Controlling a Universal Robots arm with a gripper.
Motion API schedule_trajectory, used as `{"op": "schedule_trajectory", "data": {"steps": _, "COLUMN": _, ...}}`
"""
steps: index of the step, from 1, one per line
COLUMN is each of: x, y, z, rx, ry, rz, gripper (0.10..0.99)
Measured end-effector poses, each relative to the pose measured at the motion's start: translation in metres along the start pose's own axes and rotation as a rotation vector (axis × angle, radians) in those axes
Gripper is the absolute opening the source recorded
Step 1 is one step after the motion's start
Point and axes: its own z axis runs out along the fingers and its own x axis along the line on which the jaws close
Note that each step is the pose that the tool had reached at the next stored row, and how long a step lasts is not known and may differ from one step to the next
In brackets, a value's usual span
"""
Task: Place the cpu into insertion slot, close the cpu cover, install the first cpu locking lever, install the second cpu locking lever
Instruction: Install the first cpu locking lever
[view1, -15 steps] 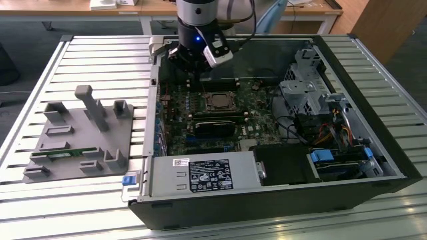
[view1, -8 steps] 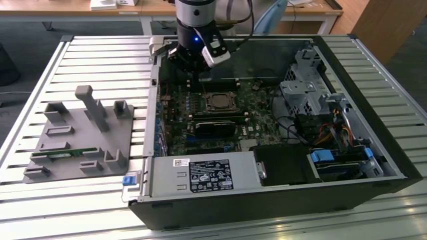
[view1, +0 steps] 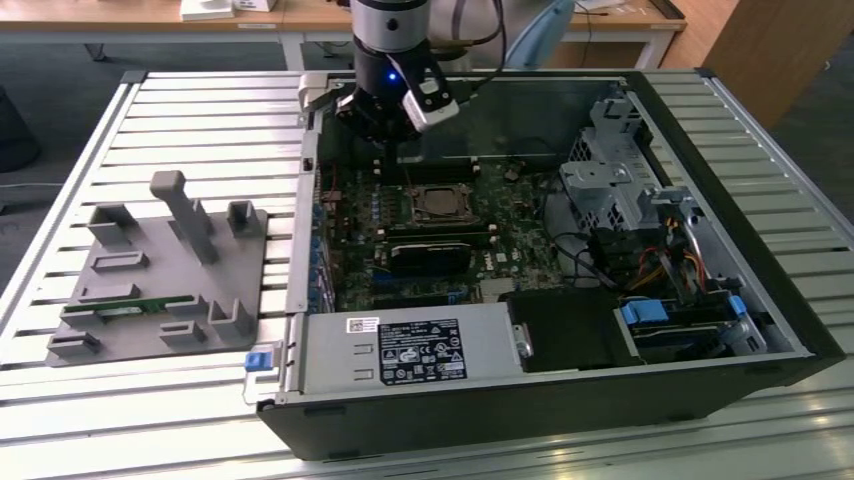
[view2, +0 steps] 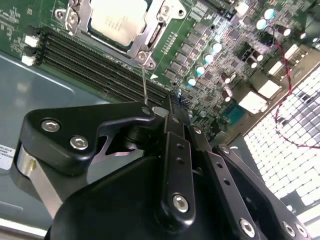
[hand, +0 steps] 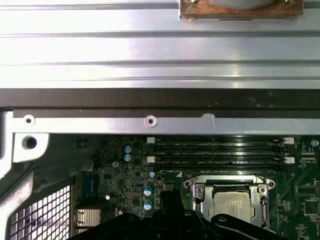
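The gripper (view1: 390, 135) hangs over the far part of the open computer case (view1: 747, 250), above the green circuit board (view1: 350, 250) and just beyond the socket (view1: 441, 203). Its black linkage (view2: 175, 165) shows in the second wrist view, the fingers are shut, and nothing is seen held in them.

The cpu (view2: 119, 20) lies seated in the socket, its silvery-tan top showing through the window of the metal cover (view2: 150, 37), which lies flat around it. In the first wrist view the chip (hand: 231, 204) sits inside the same silver frame (hand: 197, 192), next to the long black memory slots (hand: 217, 152). A thin metal lever (view2: 144, 85) stands up from the socket's corner toward the gripper in the second wrist view.

The case rests on a slatted metal table (view1: 200, 110). Near the table's edge on the exterior view's left sits a grey holder (view1: 160, 270) with upright pegs.
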Motion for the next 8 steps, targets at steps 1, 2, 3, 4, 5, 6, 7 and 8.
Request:
{"op": "schedule_trajectory", "data": {"steps": 1, "x": 0.0000, "y": 0.0012, "z": 0.0003, "rx": 0.000, "ry": 0.0000, "rz": 0.000, "gripper": 0.106}}
{"op": "schedule_trajectory", "data": {"steps": 2, "x": 0.0000, "y": 0.0021, "z": 0.0005, "rx": 0.000, "ry": 0.0000, "rz": 0.000, "gripper": 0.106}}
{"op": "schedule_trajectory", "data": {"steps": 3, "x": 0.0000, "y": 0.0028, "z": 0.0007, "rx": 0.000, "ry": 0.0000, "rz": 0.000, "gripper": 0.106}}
{"op": "schedule_trajectory", "data": {"steps": 4, "x": -0.0005, "y": 0.0032, "z": 0.0010, "rx": 0.000, "ry": 0.0000, "rz": 0.000, "gripper": 0.106}}
{"op": "schedule_trajectory", "data": {"steps": 5, "x": -0.0012, "y": 0.0035, "z": 0.0012, "rx": 0.000, "ry": 0.0001, "rz": 0.000, "gripper": 0.106}}
{"op": "schedule_trajectory", "data": {"steps": 6, "x": -0.0023, "y": 0.0037, "z": 0.0013, "rx": 0.000, "ry": 0.0003, "rz": 0.000, "gripper": 0.106}}
{"op": "schedule_trajectory", "data": {"steps": 7, "x": -0.0039, "y": 0.0040, "z": 0.0015, "rx": 0.000, "ry": 0.0004, "rz": 0.000, "gripper": 0.106}}
{"op": "schedule_trajectory", "data": {"steps": 8, "x": -0.0061, "y": 0.0042, "z": 0.0016, "rx": 0.000, "ry": 0.0005, "rz": 0.000, "gripper": 0.106}}
